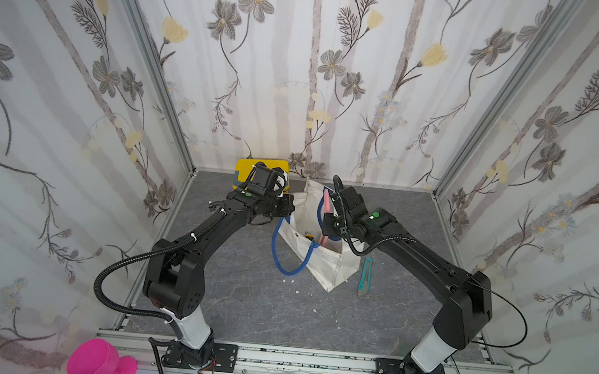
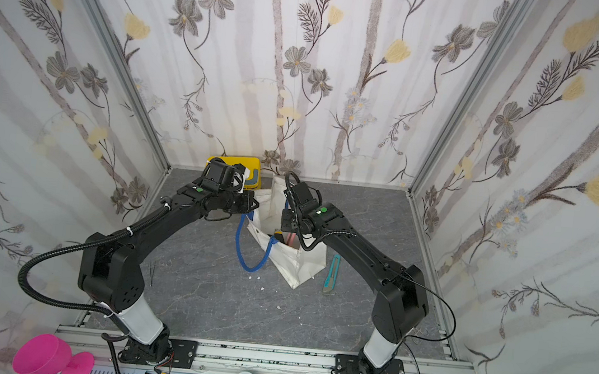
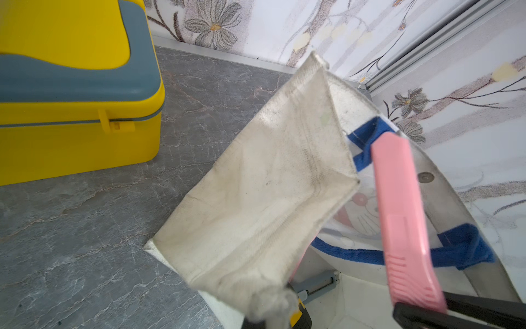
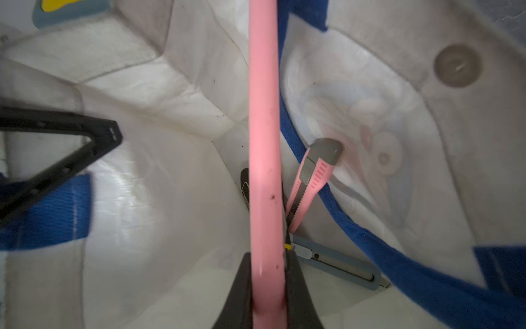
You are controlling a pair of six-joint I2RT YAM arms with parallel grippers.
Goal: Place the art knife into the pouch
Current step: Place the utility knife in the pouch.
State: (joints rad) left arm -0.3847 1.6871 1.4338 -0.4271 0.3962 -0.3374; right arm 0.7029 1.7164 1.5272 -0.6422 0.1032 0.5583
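The off-white canvas pouch (image 1: 323, 269) (image 2: 298, 266) with blue rope handles stands open mid-table. My left gripper (image 1: 290, 209) (image 3: 273, 313) is shut on a bunch of the pouch's rim (image 3: 256, 185), holding that side up. My right gripper (image 1: 328, 222) (image 4: 267, 256) is shut on a pink art knife (image 1: 325, 202) (image 3: 398, 205) (image 4: 263, 114). The knife slants across the pouch's mouth, its far end above the rim. A pink-and-grey knife (image 4: 313, 176) and a grey-blue knife (image 4: 336, 262) lie inside on the pouch's white lining (image 4: 159, 199).
A teal knife (image 1: 365, 276) (image 2: 331, 275) lies on the grey table right of the pouch. A yellow box (image 1: 247, 166) (image 3: 71, 85) with a grey handle stands at the back wall behind my left gripper. A blue handle loop (image 1: 285, 265) hangs from the pouch's front rim. Walls close three sides.
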